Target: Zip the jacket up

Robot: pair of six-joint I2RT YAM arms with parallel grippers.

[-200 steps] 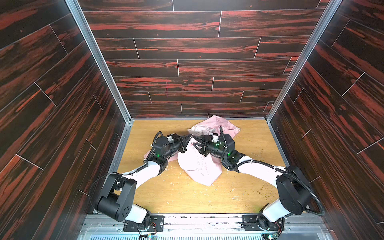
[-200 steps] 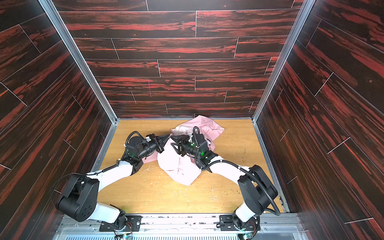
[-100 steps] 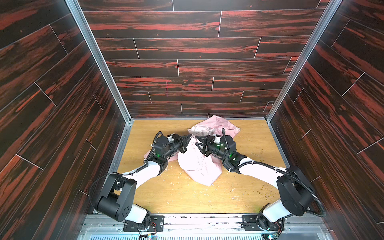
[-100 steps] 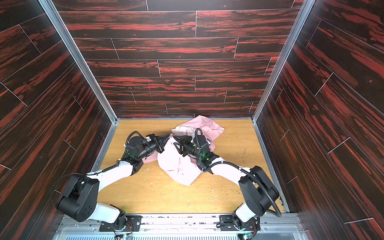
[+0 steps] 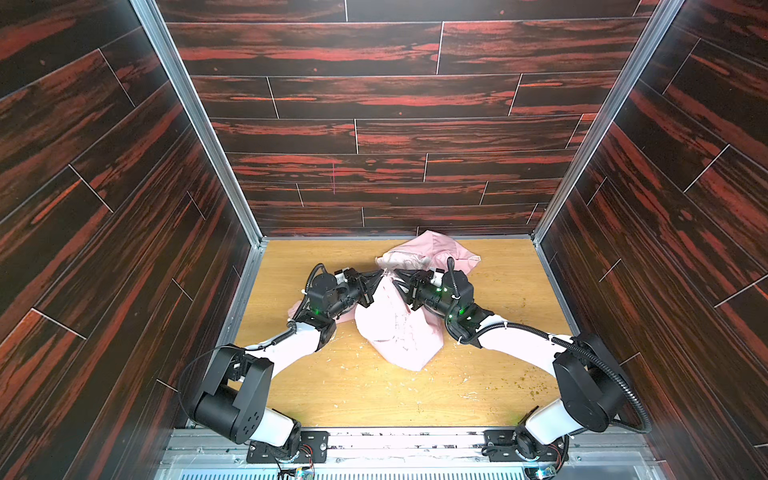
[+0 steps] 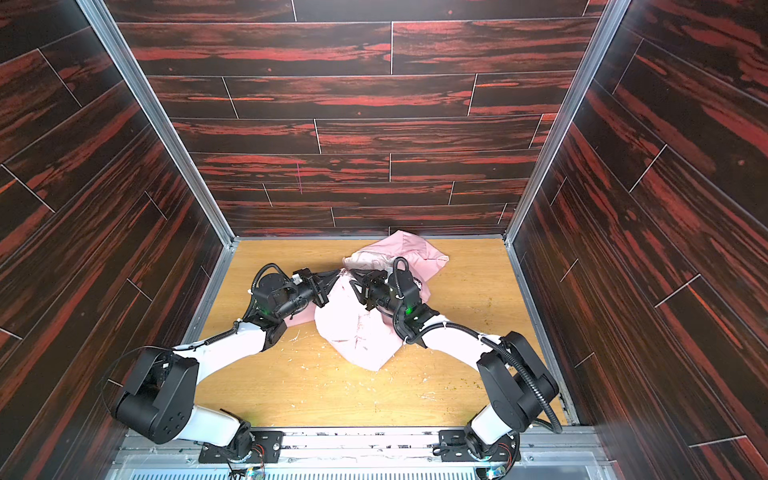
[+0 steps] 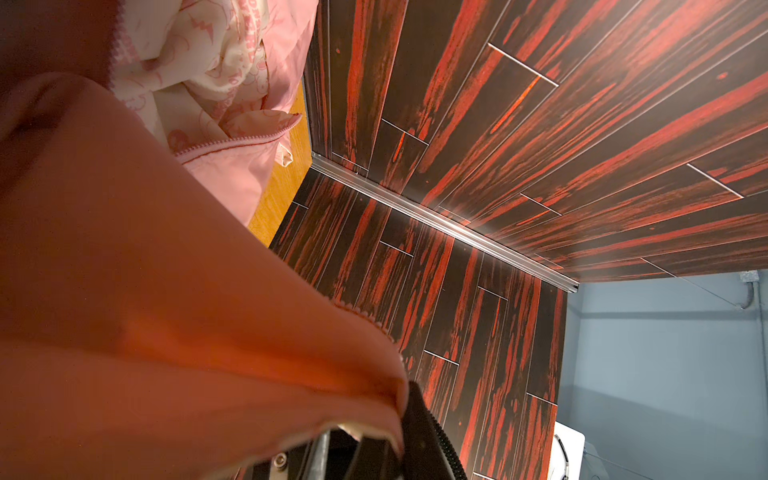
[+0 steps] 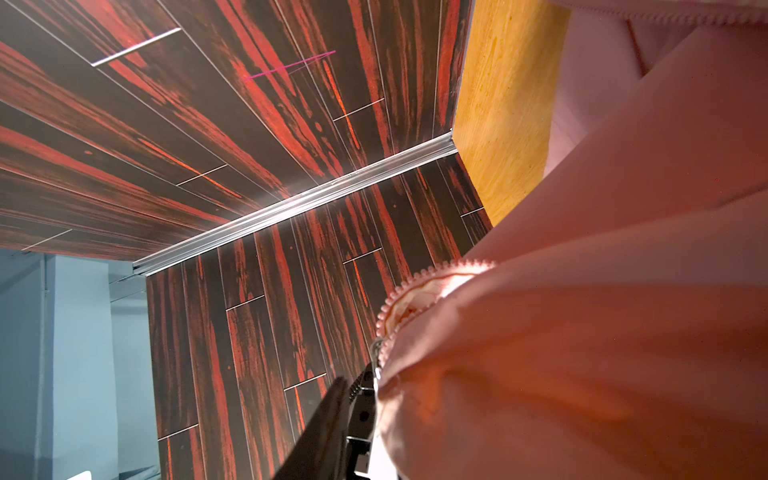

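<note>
The light pink jacket point(image 5: 399, 328) lies crumpled mid-table in both top views, its paler printed lining point(image 7: 199, 62) showing at the far end. Both grippers meet tip to tip at a raised fold of its front edge. My left gripper point(image 5: 377, 274) is shut on that fabric, which drapes over its black finger point(image 7: 424, 428). My right gripper point(image 5: 398, 274) faces it from the right. In the right wrist view its two fingers point(image 8: 328, 415) stand close together beside a metal zipper slider point(image 8: 376, 353) and open zipper teeth point(image 8: 415, 282). Fabric hides whether anything is pinched.
The wooden table point(image 5: 374, 395) is boxed in by dark red plank walls point(image 5: 374, 137) at the back and both sides. Small pale scraps and crumbs point(image 5: 532, 388) dot the near half. A metal rail point(image 5: 395, 440) with both arm bases runs along the front edge.
My right gripper has slid slightly right along the jacket, away from the left gripper, and its fingers have drawn closer together. The left arm and its grip have stayed put.
</note>
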